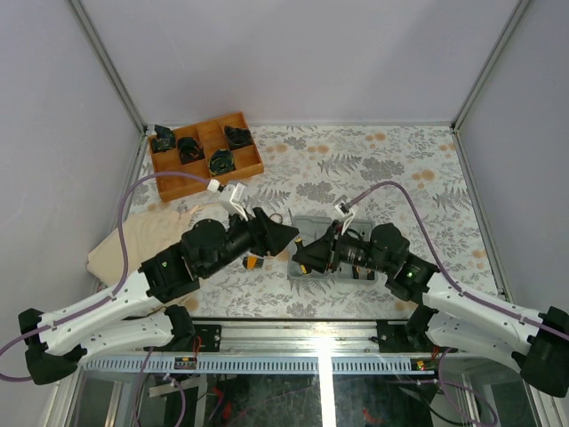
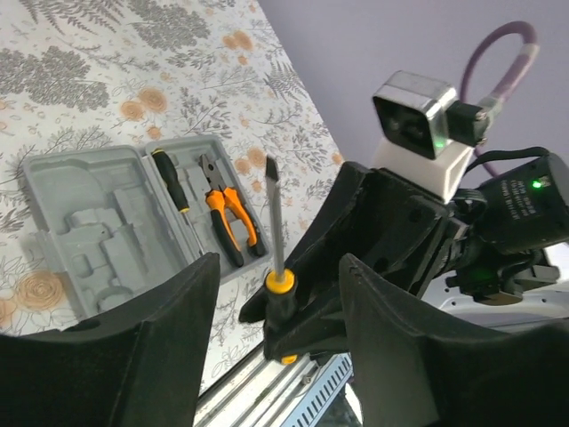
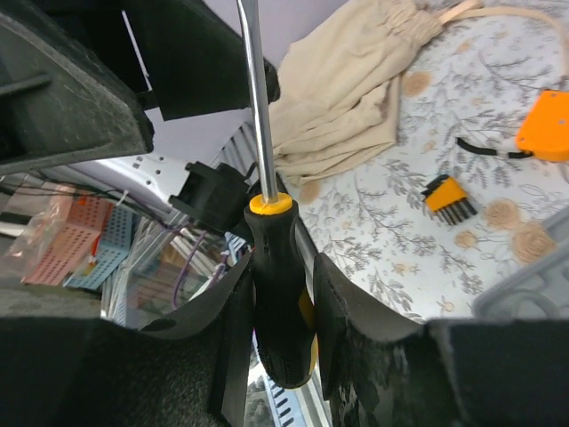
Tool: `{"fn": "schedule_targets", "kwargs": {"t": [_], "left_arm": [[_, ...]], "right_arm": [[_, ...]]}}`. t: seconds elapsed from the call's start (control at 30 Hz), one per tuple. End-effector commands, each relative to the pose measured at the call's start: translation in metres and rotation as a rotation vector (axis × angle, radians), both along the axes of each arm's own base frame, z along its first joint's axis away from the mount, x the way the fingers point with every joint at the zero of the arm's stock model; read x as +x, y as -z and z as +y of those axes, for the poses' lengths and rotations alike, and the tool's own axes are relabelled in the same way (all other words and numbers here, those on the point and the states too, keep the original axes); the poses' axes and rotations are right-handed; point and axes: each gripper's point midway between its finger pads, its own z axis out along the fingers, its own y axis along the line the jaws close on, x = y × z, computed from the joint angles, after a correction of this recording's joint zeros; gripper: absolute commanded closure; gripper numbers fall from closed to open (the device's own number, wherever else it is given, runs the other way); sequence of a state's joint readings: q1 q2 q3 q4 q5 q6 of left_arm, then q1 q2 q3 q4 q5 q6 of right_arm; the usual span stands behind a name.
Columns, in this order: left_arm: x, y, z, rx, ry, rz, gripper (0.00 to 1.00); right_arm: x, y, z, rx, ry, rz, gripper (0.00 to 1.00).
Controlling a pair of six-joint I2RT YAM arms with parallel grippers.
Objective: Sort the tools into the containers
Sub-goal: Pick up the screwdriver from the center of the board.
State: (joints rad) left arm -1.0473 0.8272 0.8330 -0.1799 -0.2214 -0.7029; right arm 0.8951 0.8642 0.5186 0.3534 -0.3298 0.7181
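Right tool [image 3: 283,276] is clamped on the handle of a black-and-yellow screwdriver [image 2: 276,222], held off the desk [image 2: 107,71] near the grey case [image 2: 80,205]. Left tool [image 2: 277,262] is open, its jaws apart on either side of the bare shaft. Likely hazards: the thin, smooth shaft slips or pivots in a pinch; an early release drops it outside the case; the tools collide.

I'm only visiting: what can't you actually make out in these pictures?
- Top view: the right arm covers most of the grey case, hiding its contents.
- Top view: the black parts in the wooden tray are too small to identify.
- Right wrist view: the right edge cuts off the orange tape measure; the top edge cuts off the tip of the screwdriver.
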Motion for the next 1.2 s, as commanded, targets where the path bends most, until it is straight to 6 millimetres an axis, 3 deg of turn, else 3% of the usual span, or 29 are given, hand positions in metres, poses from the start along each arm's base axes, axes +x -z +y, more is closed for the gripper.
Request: {"fn": "schedule_targets", "kwargs": {"t": [0.0, 0.2, 0.47, 0.57, 0.7, 0.83, 1.0, 1.17], "left_arm": [[-0.001, -0.028, -0.009, -0.098, 0.026, -0.051, 0.49], [0.0, -0.03, -0.008, -0.089, 0.024, -0.06, 0.65], [-0.004, -0.025, -0.01, -0.086, 0.044, -0.037, 0.99], [-0.005, -0.024, -0.009, -0.068, 0.046, -0.035, 1.0], [-0.005, -0.023, -0.008, -0.048, 0.047, -0.033, 1.0], [-0.005, -0.019, -0.007, -0.036, 0.046, -0.024, 1.0], [-0.007, -0.018, -0.008, -0.043, 0.05, -0.01, 1.0], [-0.004, -0.019, -0.008, -0.028, 0.041, -0.013, 1.0]], "right_arm": [[-0.018, -0.03, 0.016, 0.119, -0.125, -0.055, 0.96], [-0.029, -0.03, 0.025, 0.142, -0.201, -0.074, 0.95], [-0.026, -0.03, 0.023, 0.133, -0.18, -0.107, 0.91], [-0.021, -0.028, 0.021, 0.113, -0.146, -0.11, 0.82], [-0.014, -0.029, 0.016, 0.083, -0.101, -0.13, 0.55], [-0.013, -0.024, 0.009, 0.052, -0.077, -0.14, 0.39], [-0.02, -0.013, 0.003, 0.012, -0.092, -0.129, 0.31], [-0.026, -0.003, -0.003, 0.003, -0.103, -0.121, 0.3]]}}
